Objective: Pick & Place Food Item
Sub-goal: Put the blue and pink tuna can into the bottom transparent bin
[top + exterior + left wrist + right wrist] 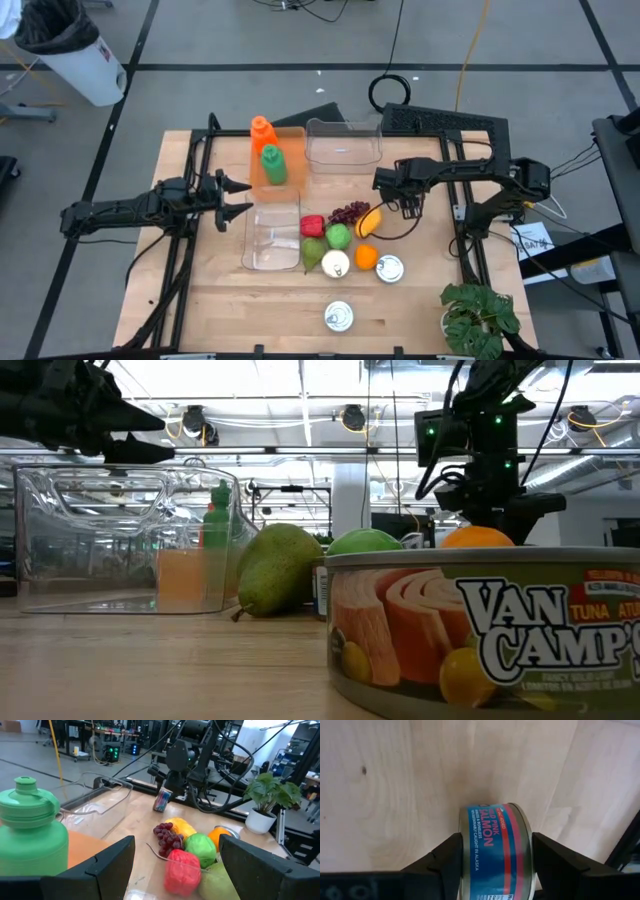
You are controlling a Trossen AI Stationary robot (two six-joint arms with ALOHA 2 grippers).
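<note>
My right gripper (409, 203) hangs over the table right of the food pile, fingers pointing down, shut on a blue and red salmon can (496, 851). The can also shows in the left wrist view (162, 800). My left gripper (236, 198) is open and empty, level above the table, left of a clear container (272, 232). The pile holds grapes (348, 212), a yellow fruit (370, 220), a red piece (312, 226), a green apple (339, 237), a pear (315, 255) and an orange (366, 257). My right gripper pinches the salmon can between its two fingers (451, 857), one on each flat end, from above, pointing down. The can stands on edge, its labelled wall (490, 835) toward the wrist camera. Whether its lower edge rests on the table, I cannot tell.
A second clear container (345, 143) stands at the far middle. An orange tray (262, 178) holds a green bottle (272, 163) and an orange bottle (262, 131). Three cans (389, 269) (339, 316) stand near the front, and a potted plant (480, 318) at the front right.
</note>
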